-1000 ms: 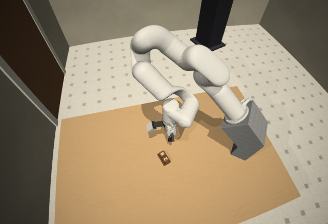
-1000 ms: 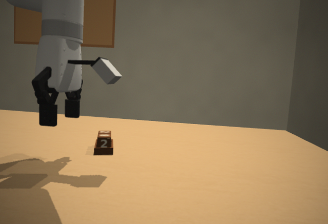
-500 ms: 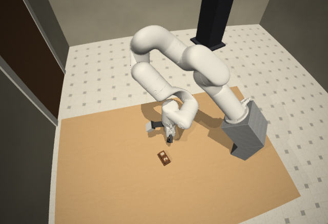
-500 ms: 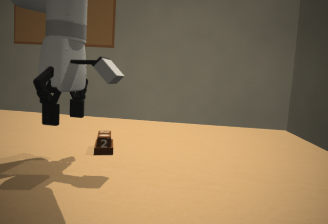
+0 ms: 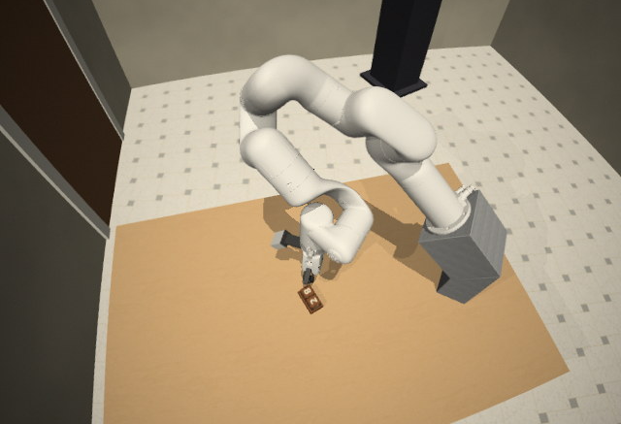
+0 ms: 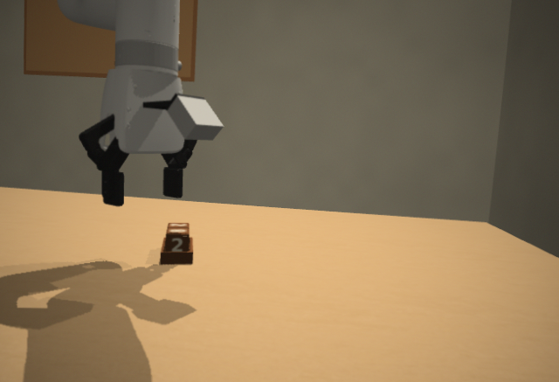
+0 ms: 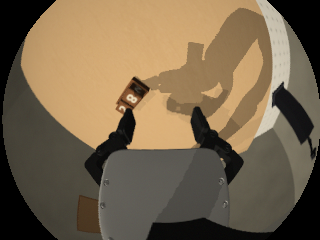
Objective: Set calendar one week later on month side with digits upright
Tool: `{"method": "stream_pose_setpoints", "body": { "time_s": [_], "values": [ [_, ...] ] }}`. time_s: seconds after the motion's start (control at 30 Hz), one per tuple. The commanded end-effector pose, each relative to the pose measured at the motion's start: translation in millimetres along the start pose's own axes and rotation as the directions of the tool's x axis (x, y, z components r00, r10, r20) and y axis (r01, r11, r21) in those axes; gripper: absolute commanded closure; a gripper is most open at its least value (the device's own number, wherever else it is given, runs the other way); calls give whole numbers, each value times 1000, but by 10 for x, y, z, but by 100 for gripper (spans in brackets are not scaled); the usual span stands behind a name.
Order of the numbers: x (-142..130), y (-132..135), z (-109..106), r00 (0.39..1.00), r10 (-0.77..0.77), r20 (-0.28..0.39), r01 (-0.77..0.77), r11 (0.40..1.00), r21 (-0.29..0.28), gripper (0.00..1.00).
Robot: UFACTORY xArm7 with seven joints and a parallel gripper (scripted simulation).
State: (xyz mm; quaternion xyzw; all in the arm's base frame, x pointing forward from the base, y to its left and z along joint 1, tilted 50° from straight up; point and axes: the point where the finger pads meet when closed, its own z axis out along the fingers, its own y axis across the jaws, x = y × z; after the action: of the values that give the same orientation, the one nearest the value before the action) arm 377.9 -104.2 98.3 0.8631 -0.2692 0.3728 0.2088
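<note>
The biggest thing below me is the tan table (image 5: 200,324) (image 6: 361,288) (image 7: 75,50), with my shadow lying across it. My white arm (image 5: 290,79) (image 6: 148,3) loops over it, from the grey block (image 5: 453,256) that carries my foot at one side. Behind the table a tall black pillar (image 5: 401,33) stands on the tiled floor, and a brown board (image 6: 40,30) hangs on the wall.

My claw (image 5: 308,280) (image 6: 143,195) (image 7: 162,114) points down above the table, its two black fingers spread wide apart with nothing between them. A pale box (image 5: 277,239) (image 6: 196,115) sticks out from beside it on a dark bracket.

Smaller than all that is the calendar's brown tray (image 5: 305,302) (image 6: 176,259) (image 7: 140,102), on the table near my claw but apart from my fingers. It sits at a slant in the top view. It bears two brown cubes, side by side. From above, one cube (image 5: 308,290) (image 7: 131,97) shows a white 8 and the other cube (image 5: 313,301) (image 7: 121,107) a white 2. Smallest is the pale 2 (image 6: 176,245), upright on a dark side face in the exterior view.
</note>
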Motion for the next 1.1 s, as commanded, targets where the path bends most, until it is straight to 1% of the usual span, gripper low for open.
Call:
{"method": "stream_pose_setpoints", "body": {
  "time_s": [0.0, 0.03, 0.07, 0.23, 0.27, 0.33, 0.43, 0.47, 0.5, 0.57, 0.6, 0.63, 0.7, 0.8, 0.83, 1.07],
  "values": [
    [-2, -191, -24, 985, 172, -16, -172, 985, -3, 0],
    [-4, -204, -26, 983, 183, -15, -183, 983, -3, 0],
    [-13, -256, -35, 973, 230, -15, -230, 973, -2, 0],
    [-54, -415, -69, 929, 371, -11, -371, 929, -1, 0],
    [-56, -420, -70, 927, 375, -11, -375, 927, -1, 0],
    [-88, -511, -93, 892, 452, -7, -452, 892, -1, 0],
    [-90, -517, -94, 889, 457, -7, -457, 889, -1, 0],
    [-127, -603, -118, 850, 527, -3, -527, 850, -2, 0],
    [-146, -645, -131, 828, 561, 0, -561, 828, -4, 0],
    [-162, -676, -141, 811, 584, 2, -584, 811, -5, 0],
    [-190, -728, -158, 781, 624, 5, -624, 781, -7, 0],
    [-193, -734, -160, 778, 628, 5, -628, 778, -7, 0],
    [-236, -806, -185, 732, 681, 10, -681, 732, -12, 0],
    [-251, -830, -194, 716, 698, 11, -698, 716, -14, 0],
    [-251, -830, -194, 716, 698, 11, -698, 716, -14, 51],
    [-251, -830, -194, 716, 698, 11, -698, 716, -14, 51]
  ]
}}
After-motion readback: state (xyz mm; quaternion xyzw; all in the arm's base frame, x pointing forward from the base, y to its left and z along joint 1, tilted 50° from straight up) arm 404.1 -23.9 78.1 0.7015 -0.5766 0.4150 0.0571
